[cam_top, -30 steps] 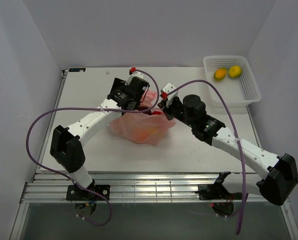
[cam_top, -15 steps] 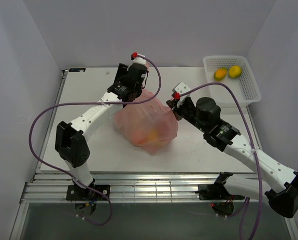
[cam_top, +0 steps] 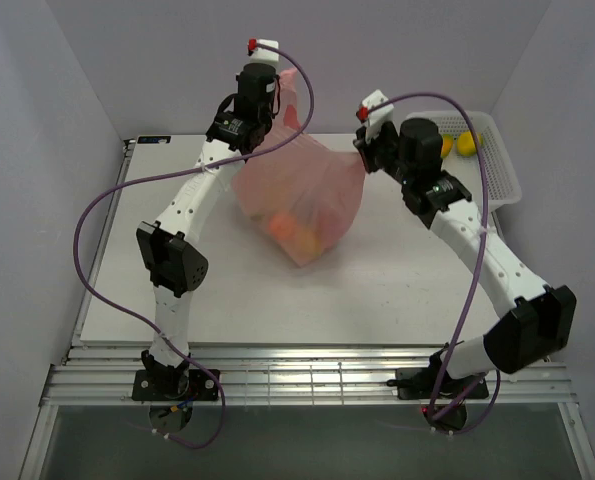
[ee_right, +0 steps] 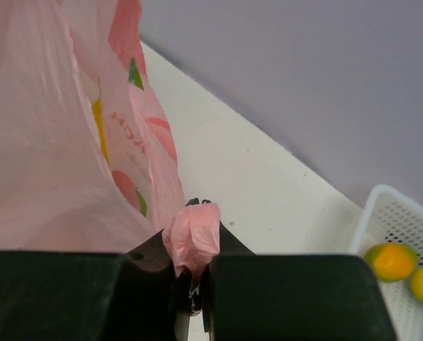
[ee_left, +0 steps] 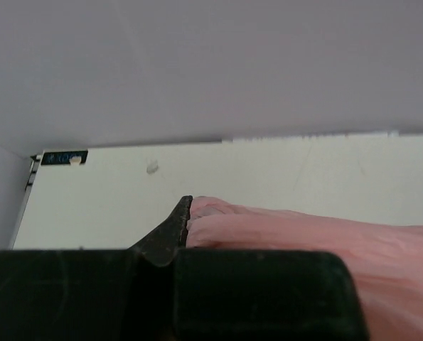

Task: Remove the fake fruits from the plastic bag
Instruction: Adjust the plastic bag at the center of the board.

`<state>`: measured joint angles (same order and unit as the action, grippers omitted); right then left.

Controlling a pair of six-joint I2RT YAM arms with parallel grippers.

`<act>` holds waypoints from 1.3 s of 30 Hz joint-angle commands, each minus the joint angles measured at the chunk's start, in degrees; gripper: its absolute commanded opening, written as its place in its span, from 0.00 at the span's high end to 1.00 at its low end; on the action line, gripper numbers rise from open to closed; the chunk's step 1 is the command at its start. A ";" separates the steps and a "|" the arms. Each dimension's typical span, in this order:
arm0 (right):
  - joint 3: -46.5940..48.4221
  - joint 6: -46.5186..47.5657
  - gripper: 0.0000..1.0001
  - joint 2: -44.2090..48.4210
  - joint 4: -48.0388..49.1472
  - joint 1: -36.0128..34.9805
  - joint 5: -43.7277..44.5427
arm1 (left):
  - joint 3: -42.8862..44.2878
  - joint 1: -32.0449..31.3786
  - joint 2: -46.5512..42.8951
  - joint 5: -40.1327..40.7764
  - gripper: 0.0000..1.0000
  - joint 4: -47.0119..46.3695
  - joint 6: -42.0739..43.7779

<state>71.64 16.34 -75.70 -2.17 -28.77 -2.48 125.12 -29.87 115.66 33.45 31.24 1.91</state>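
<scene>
The pink plastic bag (cam_top: 307,190) hangs lifted above the table, stretched between both grippers. My left gripper (cam_top: 274,112) is shut on the bag's upper left edge; in the left wrist view its jaws (ee_left: 188,217) pinch a pink fold (ee_left: 296,231). A bunched corner of the bag (ee_right: 192,238) is clamped in my right gripper (cam_top: 365,158), which is shut, while the printed side of the bag (ee_right: 47,156) hangs to its left. Fake fruits show through the bag's bottom: an orange one (cam_top: 282,226) and a yellowish one (cam_top: 304,239).
A white mesh basket (cam_top: 497,175) stands at the table's back right with two yellow-orange fruits (cam_top: 468,143) in it, also seen in the right wrist view (ee_right: 390,260). White table (cam_top: 210,284) lies below the bag. Grey walls stand close on three sides.
Both arms rose and drew apart, lifting the bag off the table until it hangs taut. The left gripper, open a second ago, has shut on the bag's edge.
</scene>
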 commanded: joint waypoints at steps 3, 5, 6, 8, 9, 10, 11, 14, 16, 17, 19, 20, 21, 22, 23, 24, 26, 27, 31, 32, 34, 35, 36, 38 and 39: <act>27.56 5.11 0.92 -14.96 -3.08 4.08 -7.62 | 17.63 4.38 4.32 -4.18 1.00 -0.90 1.86; 31.88 4.93 0.92 -16.93 -3.01 4.17 -8.68 | 12.81 5.16 -0.48 -5.23 1.00 -2.85 0.56; 31.99 4.76 0.92 -17.54 -2.49 4.17 -8.94 | 6.69 5.43 -2.26 -5.33 1.00 -4.42 -1.02; 27.72 4.32 0.92 -16.51 -1.26 4.25 -10.26 | -0.10 6.05 -7.43 -4.45 1.00 -5.49 -3.30; 25.16 4.58 0.92 -15.89 -0.47 4.25 -10.96 | -4.05 6.14 -9.29 -4.80 1.00 -6.28 -4.01; 22.26 4.93 0.92 -15.10 1.37 4.25 -11.31 | -12.71 6.14 -11.14 -5.50 1.00 -8.20 -6.37; 16.31 4.67 0.92 -13.70 1.47 4.17 -11.58 | -17.06 6.14 -12.98 -9.24 1.00 -8.83 -8.22; 6.27 2.75 0.92 -11.41 6.73 4.25 -12.72 | -37.62 5.88 -20.45 -16.20 1.00 -15.84 -16.02; -2.35 1.69 0.92 -9.30 7.71 4.17 -12.90 | -51.47 5.44 -25.01 -21.66 1.00 -22.41 -19.56; -4.90 0.29 0.92 -8.07 8.76 4.25 -13.25 | -55.04 4.39 -26.26 -22.46 1.00 -24.11 -23.23; -11.94 -1.47 0.92 -6.75 9.46 4.08 -13.08 | -60.85 2.98 -29.33 -22.99 1.00 -26.41 -26.42; -14.22 -2.53 0.92 -5.09 10.34 3.99 -12.90 | -65.14 0.71 -30.30 -22.30 1.00 -26.76 -28.00; -16.24 -3.76 0.92 -4.03 10.44 3.82 -12.90 | -67.01 -0.44 -31.36 -20.90 1.00 -27.02 -28.36; -20.18 -4.64 0.92 -2.88 10.70 3.38 -12.29 | -68.50 -2.02 -33.46 -16.79 1.00 -26.42 -28.72; -22.13 -5.34 0.92 -0.44 11.48 3.11 -12.28 | -70.87 -4.30 -34.61 -15.10 1.00 -25.63 -29.33; -23.89 -5.79 0.92 0.89 11.75 2.76 -12.02 | -72.11 -5.19 -35.84 -13.78 1.00 -24.92 -31.51; -28.73 -7.81 0.92 4.75 12.54 1.97 -9.75 | -75.61 -6.95 -39.78 -12.01 1.00 -22.38 -34.51; -30.14 -8.42 0.92 5.73 13.15 1.88 -8.87 | -76.94 -7.65 -41.11 -11.40 1.00 -20.89 -37.39; -35.33 -9.40 0.92 9.69 14.22 1.97 -0.37 | -81.52 -11.70 -46.13 -9.55 0.79 -16.32 -40.93; -36.03 -9.39 0.92 10.04 12.74 1.97 1.23 | -80.92 -13.44 -47.27 -8.85 0.73 -12.74 -41.46; -36.48 -9.39 0.92 10.05 12.20 1.97 6.05 | -78.99 -15.56 -48.06 -7.71 0.65 -9.03 -41.81; -37.09 -10.18 0.92 10.13 12.19 2.06 6.87 | -77.50 -18.18 -48.42 -5.44 0.60 -7.01 -41.64; -37.18 -10.53 0.92 10.31 12.28 2.06 7.66 | -74.35 -19.51 -49.03 -4.20 0.57 -3.94 -41.03; -37.44 -10.54 0.92 11.10 12.19 2.06 8.02 | -70.73 -23.99 -49.47 -1.91 0.53 -2.07 -37.08; -37.62 -10.54 0.92 11.36 12.28 2.14 8.54 | -68.80 -25.14 -49.65 -2.07 0.52 -0.93 -35.24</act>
<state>34.46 6.74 -65.98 7.92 -26.85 0.93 49.56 -51.24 68.58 26.87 24.86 -36.62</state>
